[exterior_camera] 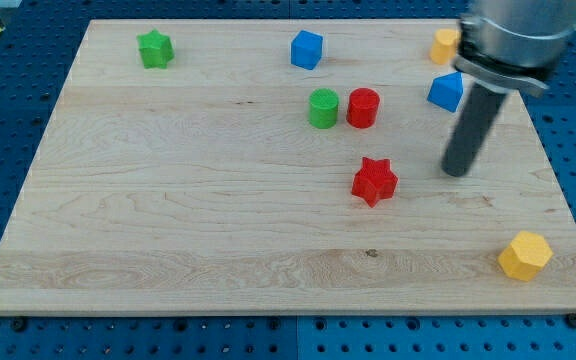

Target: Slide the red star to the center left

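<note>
The red star (pixel 374 181) lies on the wooden board (pixel 168 200), a little right of the board's middle. My tip (pixel 455 172) stands on the board to the star's right, with a clear gap between them. The rod rises from the tip toward the view's top right, under the arm's grey body.
A red cylinder (pixel 363 108) and a green cylinder (pixel 323 108) stand side by side above the star. A blue block (pixel 307 49) sits at the top middle, another blue block (pixel 447 91) by the rod. A green star (pixel 154 48) is top left. A yellow block (pixel 444 46) is top right, a yellow hexagon (pixel 525 255) bottom right.
</note>
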`<state>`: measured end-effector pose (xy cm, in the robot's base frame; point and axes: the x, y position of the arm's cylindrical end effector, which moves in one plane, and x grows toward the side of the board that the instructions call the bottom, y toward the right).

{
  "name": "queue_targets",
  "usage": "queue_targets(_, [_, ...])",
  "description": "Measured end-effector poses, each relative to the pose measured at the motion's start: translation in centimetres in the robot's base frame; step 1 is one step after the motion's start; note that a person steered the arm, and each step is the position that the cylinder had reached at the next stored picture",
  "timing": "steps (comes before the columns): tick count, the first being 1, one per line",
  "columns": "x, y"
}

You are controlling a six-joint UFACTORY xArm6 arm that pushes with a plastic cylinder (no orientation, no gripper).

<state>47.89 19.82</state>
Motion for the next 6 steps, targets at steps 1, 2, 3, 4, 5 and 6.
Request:
queue_targets(1, [3.2, -1.9])
queue_targets(2, [1.3, -10.0])
queue_targets(3, [-2.3, -17.8])
queue_targets(4, [-2.4, -19.4])
queue_targets(5, [-1.4, -17.3])
queue_targets(6, [0.9, -17.0])
